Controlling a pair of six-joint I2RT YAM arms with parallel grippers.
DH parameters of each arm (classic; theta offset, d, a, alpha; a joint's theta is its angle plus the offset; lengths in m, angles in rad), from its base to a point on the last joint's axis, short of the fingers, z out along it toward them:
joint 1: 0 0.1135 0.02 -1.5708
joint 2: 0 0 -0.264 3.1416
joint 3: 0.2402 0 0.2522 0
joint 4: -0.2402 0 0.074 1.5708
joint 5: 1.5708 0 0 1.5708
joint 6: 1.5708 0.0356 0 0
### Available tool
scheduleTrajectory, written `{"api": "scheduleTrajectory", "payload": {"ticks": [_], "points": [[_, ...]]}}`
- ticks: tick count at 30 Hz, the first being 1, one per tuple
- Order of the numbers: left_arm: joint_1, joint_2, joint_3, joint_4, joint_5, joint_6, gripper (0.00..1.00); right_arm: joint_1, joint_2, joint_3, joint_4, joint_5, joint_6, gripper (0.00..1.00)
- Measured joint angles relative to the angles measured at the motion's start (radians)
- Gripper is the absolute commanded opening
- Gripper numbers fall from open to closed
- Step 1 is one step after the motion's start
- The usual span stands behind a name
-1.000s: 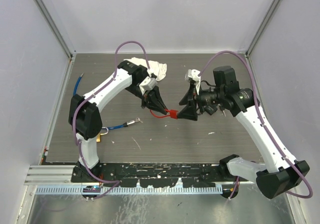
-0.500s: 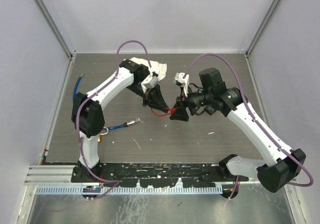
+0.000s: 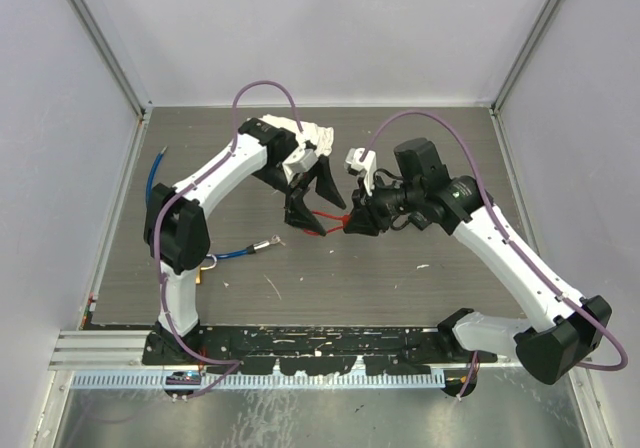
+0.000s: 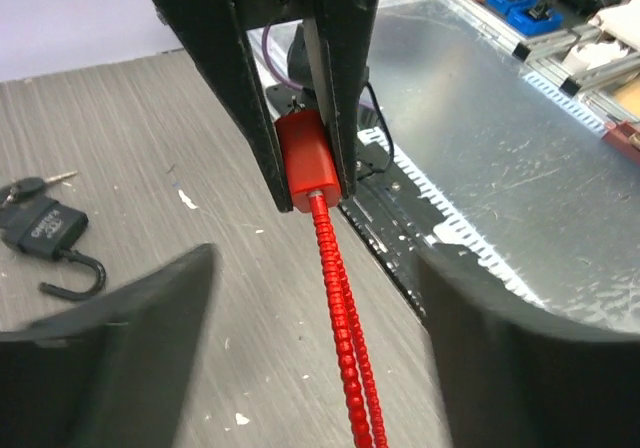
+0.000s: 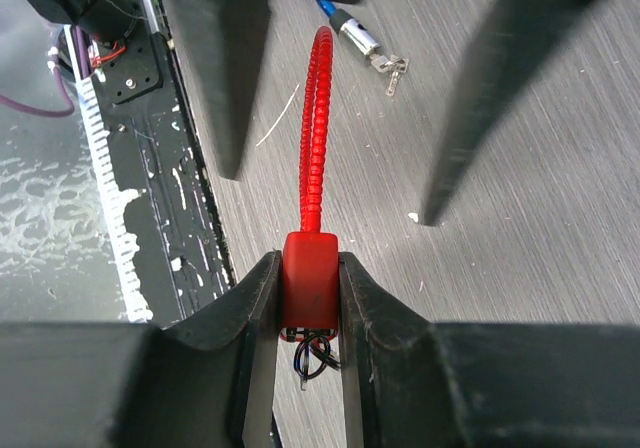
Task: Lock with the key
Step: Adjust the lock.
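Note:
A red cable lock hangs between the two arms above the table's middle. Its block-shaped body [image 5: 310,273] is pinched between the right gripper's fingers, so my right gripper [image 5: 310,286] is shut on it. A thin black ring [image 5: 318,353] hangs under the body; I cannot tell whether a key is on it. The ribbed red cable [image 4: 340,308] runs from the body [image 4: 303,163] between the left gripper's fingers without touching them. My left gripper [image 4: 315,353] stands wide open around it. From above, left gripper [image 3: 310,200] and right gripper [image 3: 352,220] face each other closely.
A black padlock [image 4: 45,230] with its shackle open lies on the table, keys [image 4: 35,183] beside it. A blue cable lock [image 3: 245,251] lies at the left, its end and keys [image 5: 375,56] ahead of the right wrist. White cloth [image 3: 312,138] lies on the table behind the left gripper.
The right gripper moved left and shut on the red lock's body. The left gripper, shut on the cable before, has opened wide and let go.

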Motion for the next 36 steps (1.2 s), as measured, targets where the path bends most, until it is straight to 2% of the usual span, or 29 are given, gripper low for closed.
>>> {"api": "scheduleTrajectory", "payload": {"ticks": [8, 13, 17, 22, 25, 31, 36], "points": [[0.008, -0.003, -0.001, -0.002, 0.002, -0.038, 0.98, -0.031, -0.024, 0.0, -0.049, -0.018, -0.08, 0.01], [0.016, -0.026, 0.019, -0.002, 0.0, -0.038, 0.98, -0.133, -0.084, 0.0, -0.154, -0.034, -0.224, 0.01], [-0.013, -0.029, 0.184, -0.001, -0.002, -0.037, 0.98, -0.261, -0.137, 0.0, -0.217, -0.077, -0.31, 0.01], [-0.122, -0.031, 0.465, 0.003, 0.007, 0.01, 0.98, -0.37, -0.181, 0.0, -0.28, -0.093, -0.374, 0.01], [-0.18, -0.053, 0.539, 0.009, 0.01, 0.07, 0.98, -0.425, -0.198, 0.0, -0.296, -0.09, -0.381, 0.01], [-0.154, -0.131, 0.468, 0.01, 0.019, 0.229, 0.98, -0.484, -0.171, 0.026, -0.303, -0.094, -0.372, 0.01], [-0.03, -0.119, 0.245, 0.01, 0.021, 0.354, 0.98, -0.513, -0.111, 0.056, -0.299, -0.116, -0.361, 0.01]]}}
